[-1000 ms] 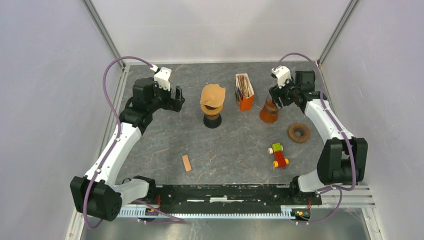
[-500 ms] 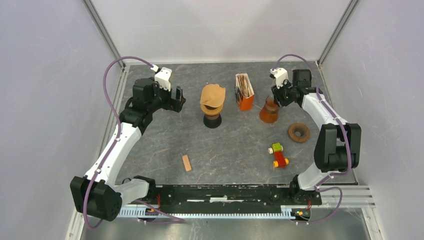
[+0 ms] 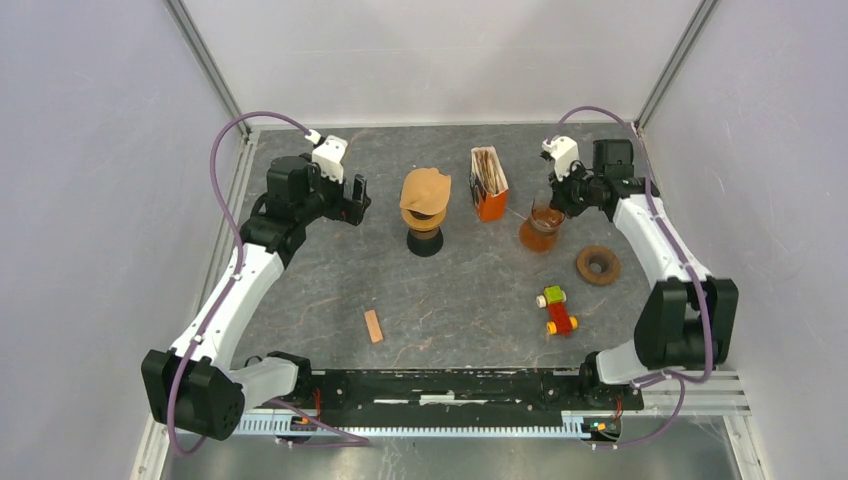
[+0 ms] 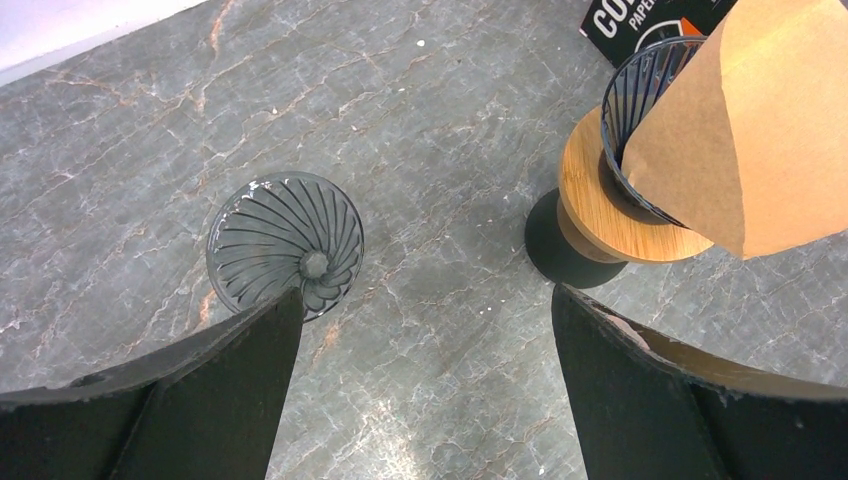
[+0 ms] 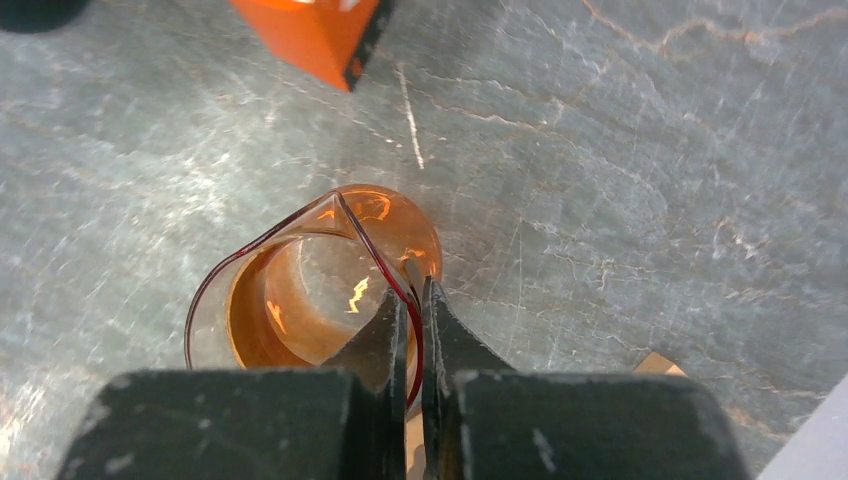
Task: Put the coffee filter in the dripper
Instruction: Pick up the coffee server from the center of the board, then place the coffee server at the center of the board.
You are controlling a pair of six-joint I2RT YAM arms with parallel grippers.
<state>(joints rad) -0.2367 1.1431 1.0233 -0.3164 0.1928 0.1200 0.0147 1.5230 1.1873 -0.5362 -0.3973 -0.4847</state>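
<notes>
An orange filter box (image 3: 489, 183) stands between the stand-mounted dripper (image 4: 630, 100) and an amber glass jug (image 5: 310, 275) at the back of the grey stone table (image 3: 460, 300). A brown ring (image 3: 598, 265), toy blocks (image 3: 556, 310) and a small wooden block (image 3: 373, 326) lie nearer the arms. The brown coffee filter (image 4: 750, 130) sits tilted in that dripper, overhanging its rim. The right gripper (image 5: 415, 295) is pinched tight on the jug's rim. The left gripper (image 4: 425, 298) hangs wide open, holding nothing, above a second, clear ribbed dripper (image 4: 285, 243).
</notes>
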